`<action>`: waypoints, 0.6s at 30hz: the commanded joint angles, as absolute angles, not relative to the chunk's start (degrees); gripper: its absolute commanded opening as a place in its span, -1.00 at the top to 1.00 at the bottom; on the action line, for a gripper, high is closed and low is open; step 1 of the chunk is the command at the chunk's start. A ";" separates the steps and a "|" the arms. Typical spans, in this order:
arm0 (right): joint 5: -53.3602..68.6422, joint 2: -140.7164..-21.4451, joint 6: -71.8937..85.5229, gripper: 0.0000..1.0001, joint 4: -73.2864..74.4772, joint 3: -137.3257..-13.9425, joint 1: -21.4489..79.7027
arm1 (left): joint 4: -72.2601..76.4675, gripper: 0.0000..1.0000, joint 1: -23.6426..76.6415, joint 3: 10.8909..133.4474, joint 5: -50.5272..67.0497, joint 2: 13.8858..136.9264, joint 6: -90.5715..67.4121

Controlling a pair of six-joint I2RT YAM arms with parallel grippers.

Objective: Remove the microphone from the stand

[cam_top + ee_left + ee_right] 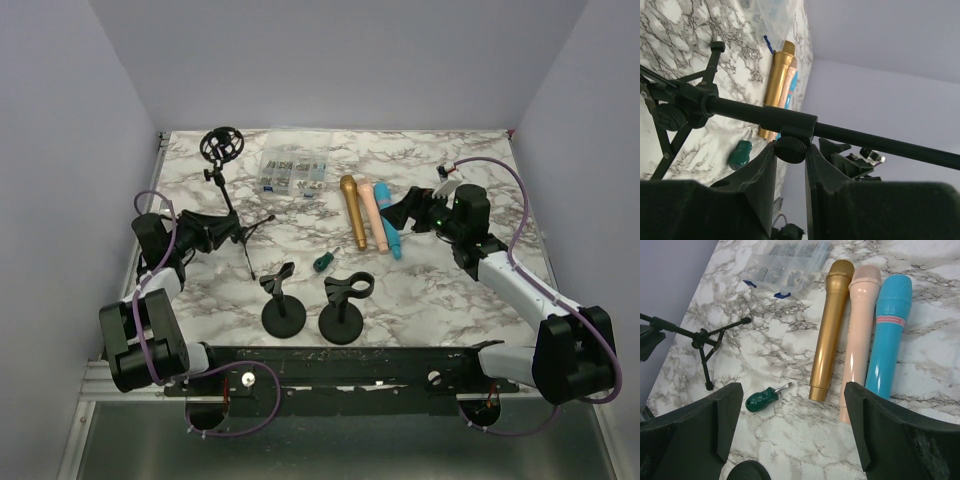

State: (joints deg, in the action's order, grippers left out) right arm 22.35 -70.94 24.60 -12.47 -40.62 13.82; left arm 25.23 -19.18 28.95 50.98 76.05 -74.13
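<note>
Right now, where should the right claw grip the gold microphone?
Best take the gold microphone low on its barrel, near the tail, from above, pinching across it. It lies flat; the pink microphone crowds its head, but the gap widens toward the tail.

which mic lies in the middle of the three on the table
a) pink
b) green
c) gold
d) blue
a, the pink microphone lies between the gold microphone and the blue microphone in the right wrist view.
</note>
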 commanded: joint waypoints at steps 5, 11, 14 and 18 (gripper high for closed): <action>23.35 -71.70 24.79 -0.81 -14.58 -39.55 14.06 | 27.40 1.00 -21.84 24.92 52.18 76.46 -90.12; 23.39 -71.94 24.94 -0.81 -14.71 -39.65 14.08 | 32.45 0.89 -22.19 24.38 52.43 78.62 -92.96; 23.37 -72.06 24.87 -0.81 -14.85 -39.55 13.99 | 32.85 0.37 -22.19 24.81 52.81 78.80 -92.10; 23.52 -72.40 25.01 -0.81 -14.81 -39.68 14.11 | 24.63 -0.06 -22.23 26.77 51.25 75.61 -82.77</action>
